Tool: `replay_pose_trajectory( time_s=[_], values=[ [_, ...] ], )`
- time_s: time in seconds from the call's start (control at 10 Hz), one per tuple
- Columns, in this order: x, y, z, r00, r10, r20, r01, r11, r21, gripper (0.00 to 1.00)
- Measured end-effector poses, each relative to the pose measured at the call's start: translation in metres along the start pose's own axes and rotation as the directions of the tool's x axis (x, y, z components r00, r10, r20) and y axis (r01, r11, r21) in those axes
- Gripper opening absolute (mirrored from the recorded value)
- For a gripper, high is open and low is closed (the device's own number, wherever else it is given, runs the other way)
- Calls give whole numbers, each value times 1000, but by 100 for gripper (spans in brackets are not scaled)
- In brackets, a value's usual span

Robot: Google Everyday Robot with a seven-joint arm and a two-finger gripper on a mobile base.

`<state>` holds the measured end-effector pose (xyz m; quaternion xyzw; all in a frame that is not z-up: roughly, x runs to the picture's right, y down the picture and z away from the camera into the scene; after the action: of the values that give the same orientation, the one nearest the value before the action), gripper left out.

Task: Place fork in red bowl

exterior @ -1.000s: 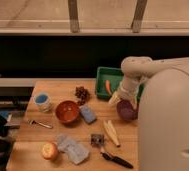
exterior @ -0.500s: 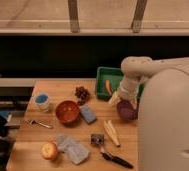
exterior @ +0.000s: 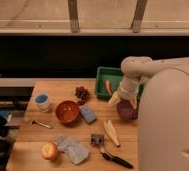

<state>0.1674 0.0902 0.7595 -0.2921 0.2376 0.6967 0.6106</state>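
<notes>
In the camera view, the tool (exterior: 119,99) hangs on the right side of the table (exterior: 53,89), just above the purple bowl (exterior: 128,112). Its fingers are spread wide and I can see nothing in them.

The fork (exterior: 40,123) lies flat on the left side of the table, close to the left edge. The red bowl (exterior: 67,112) sits just to the right of it, a little farther back. They are near each other but do not touch. The bowl looks empty. A cup (exterior: 42,101) with a blue top stands just behind the fork. A blue sponge (exterior: 88,114) lies right beside the bowl.

The fork has not been picked up yet, so the job has hardly begun. The tool is well apart from the fork and must cross most of the table.

Here is what could go wrong, I think:
- The fork is thin and lies flat, so the fingers may slide off it or only push it.
- A push could send it off the left edge.
- The cup is close and could get knocked over.
- The tool could take the black-handled thing (exterior: 116,159) at the near side by mistake.
- The fork is long, so it could tip out over the bowl's rim.
</notes>
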Motion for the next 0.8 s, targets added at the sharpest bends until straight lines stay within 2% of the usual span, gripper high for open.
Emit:
replay_pose_trajectory(
  time_s=[0.6,0.8],
  values=[
    [0,0,-1,1000,-2,1,2,1000,0,80],
    [-2,14,-7,997,-75,18,75,997,-6,80]
  ],
)
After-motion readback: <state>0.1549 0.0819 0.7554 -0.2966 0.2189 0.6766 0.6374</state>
